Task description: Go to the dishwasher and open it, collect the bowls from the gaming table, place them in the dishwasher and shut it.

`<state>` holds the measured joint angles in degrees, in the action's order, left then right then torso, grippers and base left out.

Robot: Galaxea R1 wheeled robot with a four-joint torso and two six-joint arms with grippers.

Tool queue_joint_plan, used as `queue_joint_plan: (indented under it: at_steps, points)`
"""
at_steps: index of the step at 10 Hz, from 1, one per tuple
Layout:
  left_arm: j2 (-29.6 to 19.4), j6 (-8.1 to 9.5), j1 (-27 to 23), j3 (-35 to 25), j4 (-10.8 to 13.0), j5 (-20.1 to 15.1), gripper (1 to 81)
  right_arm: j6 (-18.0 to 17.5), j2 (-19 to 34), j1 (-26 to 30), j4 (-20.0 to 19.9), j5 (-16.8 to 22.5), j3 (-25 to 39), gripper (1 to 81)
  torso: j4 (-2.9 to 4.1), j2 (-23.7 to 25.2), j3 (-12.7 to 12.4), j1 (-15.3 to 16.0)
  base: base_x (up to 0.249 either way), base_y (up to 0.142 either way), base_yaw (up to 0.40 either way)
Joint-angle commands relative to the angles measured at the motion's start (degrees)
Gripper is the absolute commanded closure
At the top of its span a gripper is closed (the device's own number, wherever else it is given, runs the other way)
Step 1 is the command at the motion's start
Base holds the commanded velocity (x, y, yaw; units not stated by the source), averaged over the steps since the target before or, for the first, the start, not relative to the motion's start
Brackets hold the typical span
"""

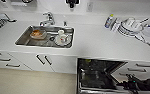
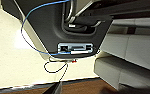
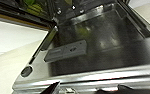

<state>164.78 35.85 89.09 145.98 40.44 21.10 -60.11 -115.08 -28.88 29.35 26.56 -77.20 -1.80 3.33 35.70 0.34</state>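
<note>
Dishwasher point(image 1: 98, 75) door down, you have it open | green shapes in rack, bowls unconfirmed | right claw point(image 1: 131, 83) at door edge, grip unreadable | closing remains

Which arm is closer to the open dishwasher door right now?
Right. The right gripper hangs at the lowered door of the dishwasher, its wrist camera looking straight onto the door's inner panel. The left wrist camera faces floor and white cabinet fronts.

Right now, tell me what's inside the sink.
In the sink lie a dish with orange-brown remains, a white cup and a white plate. What lies under the plate is covered.
</note>
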Motion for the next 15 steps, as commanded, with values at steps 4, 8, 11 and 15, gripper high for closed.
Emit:
queue_joint_plan:
  at_steps: [4,8,11,15]
  points:
    - [-1.20,0.01,2.63,0.01,0.70,-2.64,1.0,8.61,8.70,-24.15,-1.05,-8.81,-2.50,1.0,0.00,6.65,0.00,4.24,0.000,0.000,0.000]
    - [-1.03,-0.34,2.19,0.09,0.70,-2.73,1.0,9.66,4.14,-36.20,-0.26,-21.54,-10.84,1.0,0.00,14.08,0.00,8.87,0.000,0.000,0.000]
    - [-0.76,-0.34,1.84,0.09,0.43,-2.82,1.0,9.75,1.41,-42.97,1.14,-27.43,-14.46,1.0,0.00,20.07,-0.05,12.56,0.000,0.000,0.000]
    - [-0.85,-0.34,1.57,0.09,0.43,-3.00,1.0,9.75,-4.03,-49.83,1.93,-32.89,-21.21,1.0,0.00,28.09,-0.09,17.59,0.000,0.000,0.000]
